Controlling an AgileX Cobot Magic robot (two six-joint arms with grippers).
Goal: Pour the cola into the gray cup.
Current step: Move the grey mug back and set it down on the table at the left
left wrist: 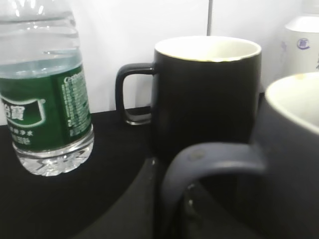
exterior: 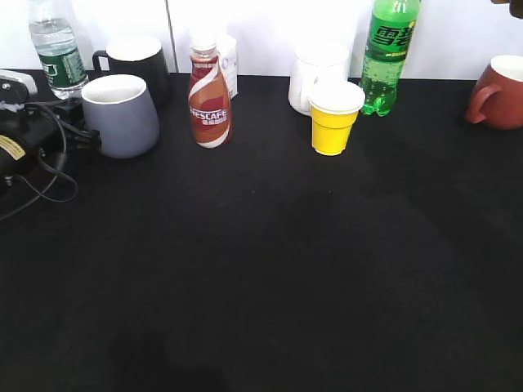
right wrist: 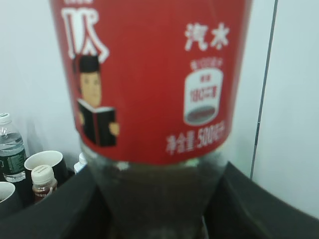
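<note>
The black worktop (exterior: 270, 269) fills most of the exterior view, with a row of drinks and cups along its far edge against a white wall. The left arm (exterior: 20, 139) lies at the left edge, dark with looping cables. Its tool sits right beside the gray cup (exterior: 121, 114); the fingers are nearly closed, gripping the cup's handle. In the left wrist view the gray cup's handle (left wrist: 209, 164) looms close at the bottom, with the black mug (left wrist: 207, 94) just behind it and the water bottle (left wrist: 42, 94) to the left.

The cola (right wrist: 149, 84) fills the right wrist view, upright, its red label large and the clear lower body showing below, held off the worktop. The right tool's dark fingers (right wrist: 55, 209) flank the bottle's lower part on both sides, gripping it. The cola cannot be made out in the exterior view.

Along the back row stand the green soda bottle (exterior: 391, 53), the dark red mug (exterior: 500, 91) at far right, a white mug (exterior: 315, 73), the Nescafe bottle (exterior: 209, 98) and the yellow cup (exterior: 335, 118).
</note>
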